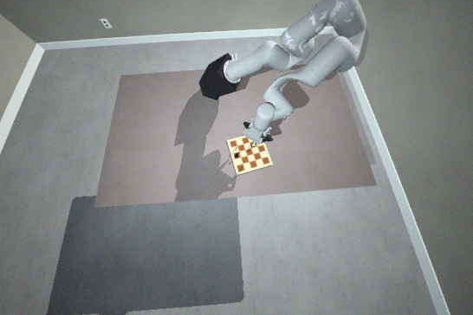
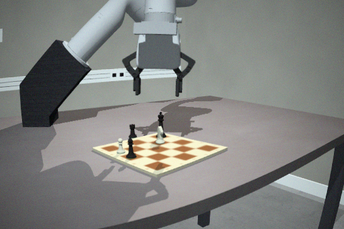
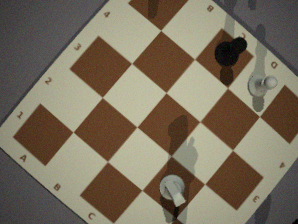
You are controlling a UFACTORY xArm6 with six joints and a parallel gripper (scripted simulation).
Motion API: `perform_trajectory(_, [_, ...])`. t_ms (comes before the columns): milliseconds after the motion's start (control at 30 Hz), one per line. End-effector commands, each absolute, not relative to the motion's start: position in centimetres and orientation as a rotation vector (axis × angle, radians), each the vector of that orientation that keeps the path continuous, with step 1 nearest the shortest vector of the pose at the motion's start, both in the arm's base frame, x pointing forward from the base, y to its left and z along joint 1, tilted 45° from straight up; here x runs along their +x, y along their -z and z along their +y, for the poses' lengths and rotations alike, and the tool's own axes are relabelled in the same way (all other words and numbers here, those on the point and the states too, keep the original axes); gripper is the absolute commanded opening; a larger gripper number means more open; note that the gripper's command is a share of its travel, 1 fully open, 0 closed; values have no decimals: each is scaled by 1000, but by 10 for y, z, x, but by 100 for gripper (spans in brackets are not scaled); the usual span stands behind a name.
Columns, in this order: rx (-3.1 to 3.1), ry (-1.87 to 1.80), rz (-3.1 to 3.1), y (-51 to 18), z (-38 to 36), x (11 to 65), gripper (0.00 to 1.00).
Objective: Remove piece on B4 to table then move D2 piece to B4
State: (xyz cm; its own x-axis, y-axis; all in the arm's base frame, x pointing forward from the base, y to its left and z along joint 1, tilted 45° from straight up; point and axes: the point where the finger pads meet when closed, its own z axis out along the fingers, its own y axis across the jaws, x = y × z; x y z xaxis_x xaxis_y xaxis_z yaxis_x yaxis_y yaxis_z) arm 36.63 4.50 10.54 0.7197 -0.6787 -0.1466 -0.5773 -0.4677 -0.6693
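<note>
The chessboard (image 3: 125,95) (image 2: 189,163) (image 1: 253,169) lies on the table (image 2: 268,134). A white knight (image 3: 172,189) (image 2: 160,136) stands upright on D2. Square B4 (image 3: 164,61) is bare. A black rook (image 2: 132,131) stands upright on the table just behind the board's far edge. My gripper (image 2: 157,92) (image 1: 258,133) is open and empty. It hangs high above the middle of the board, well above all the pieces. Its fingers do not show in the wrist view.
A black piece (image 3: 229,51) (image 2: 130,148) stands on C5 and a white pawn (image 3: 261,84) (image 2: 120,146) on D5. A tall black piece (image 2: 160,122) stands at the board's far corner behind the knight. The arm's black base block (image 2: 47,87) stands at the table's back left.
</note>
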Motion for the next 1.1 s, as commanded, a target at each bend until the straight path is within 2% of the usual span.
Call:
perform_trajectory(0, [-2304,313,629,-108,44,375,39])
perform_trajectory(233, [-2364,420,352,-108,44,375,39])
perform_trajectory(1067, [-2364,420,352,-108,44,375,39])
